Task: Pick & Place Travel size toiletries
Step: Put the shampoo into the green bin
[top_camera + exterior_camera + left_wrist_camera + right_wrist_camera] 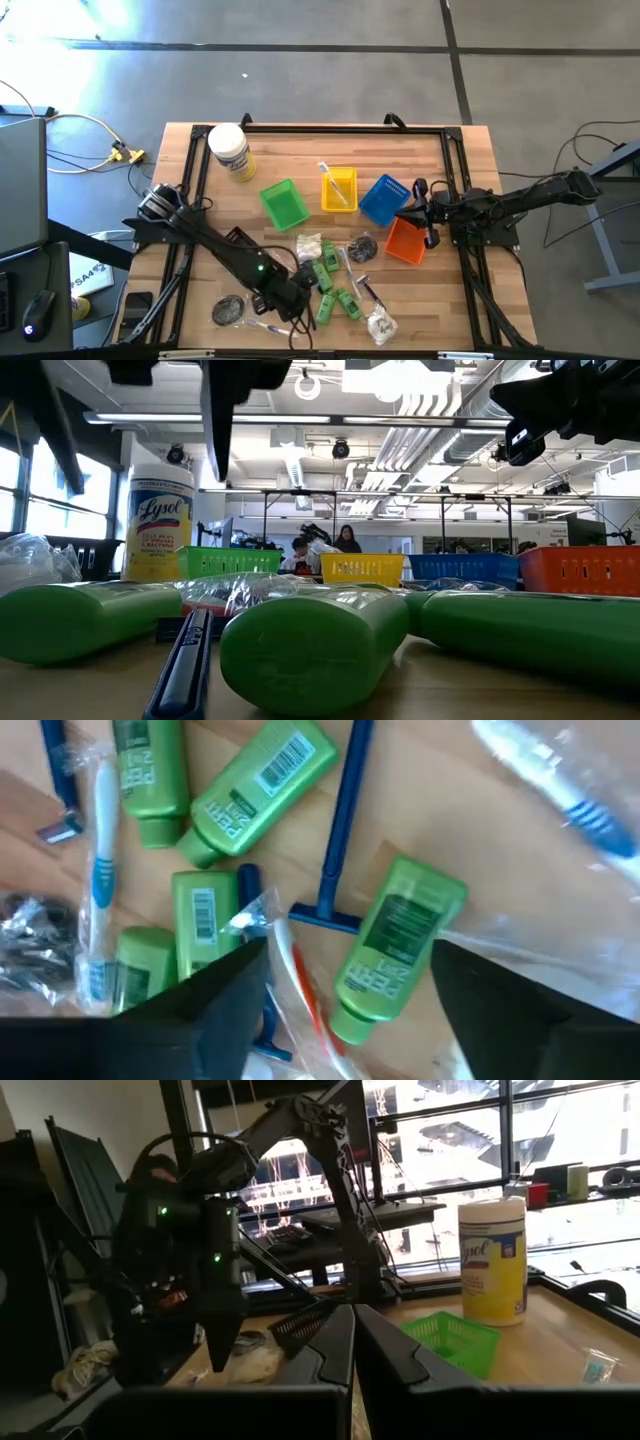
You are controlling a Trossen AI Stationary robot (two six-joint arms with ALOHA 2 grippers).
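green plastic tubes (392, 955) with barcode labels lie flat in a loose pile on the wooden desk (300, 150), mixed with a thin blue razor (336, 845), a toothbrush in crinkly clear wrap (100, 870) and dark round sachets (228, 310). left end effector (292, 298) hovers over the pile's edge, fingers spread, holding nothing. right end effector (432, 215) closed, empty, above the orange tray (405, 240)

green tubes (393, 952) with white barcodes lie by a blue razor (338, 830). trays: green (284, 205), yellow (339, 190), blue (384, 199), orange (405, 241).
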